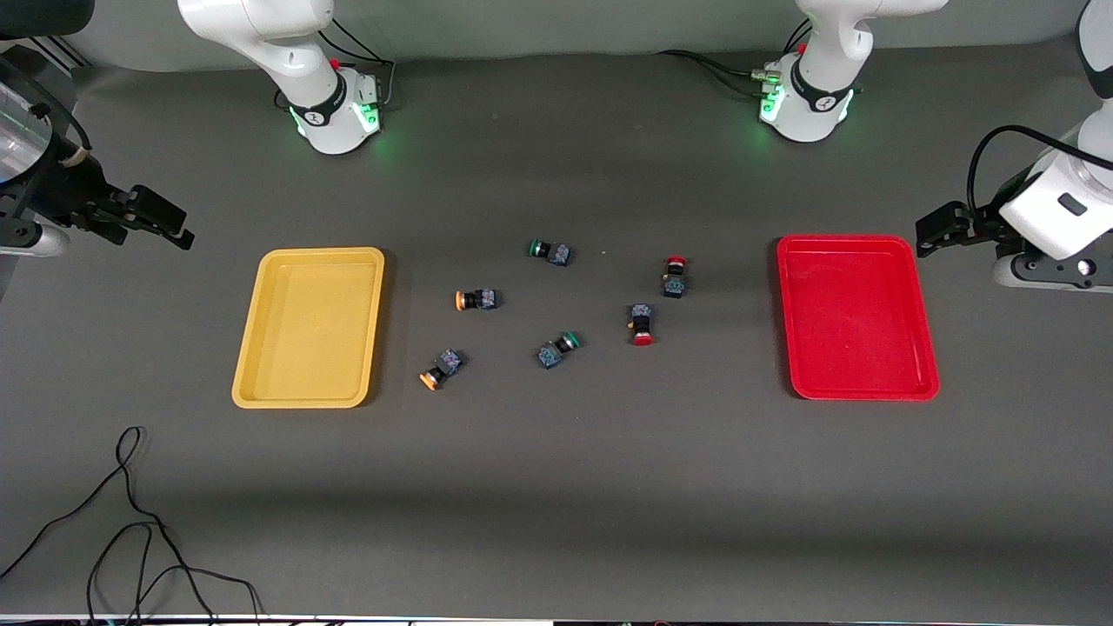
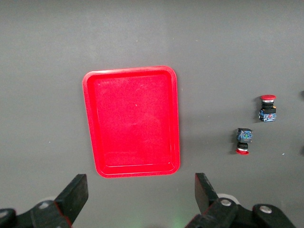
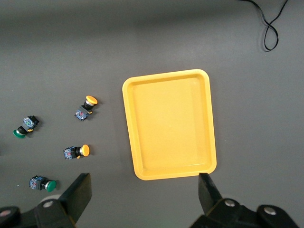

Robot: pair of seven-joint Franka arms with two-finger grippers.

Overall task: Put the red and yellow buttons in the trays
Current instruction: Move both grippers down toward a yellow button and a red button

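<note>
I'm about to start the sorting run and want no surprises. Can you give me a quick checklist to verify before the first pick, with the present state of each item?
1. Yellow tray has nothing in it: ok.
2. Red tray has nothing in it: ok.
3. Two red buttons lie apart on the table beside the red tray: ok.
4. Two yellow buttons lie apart beside the yellow tray: ok.
5. Left gripper open, over the table by the red tray: ok.
6. Right gripper open, by the yellow tray: ok.
</note>
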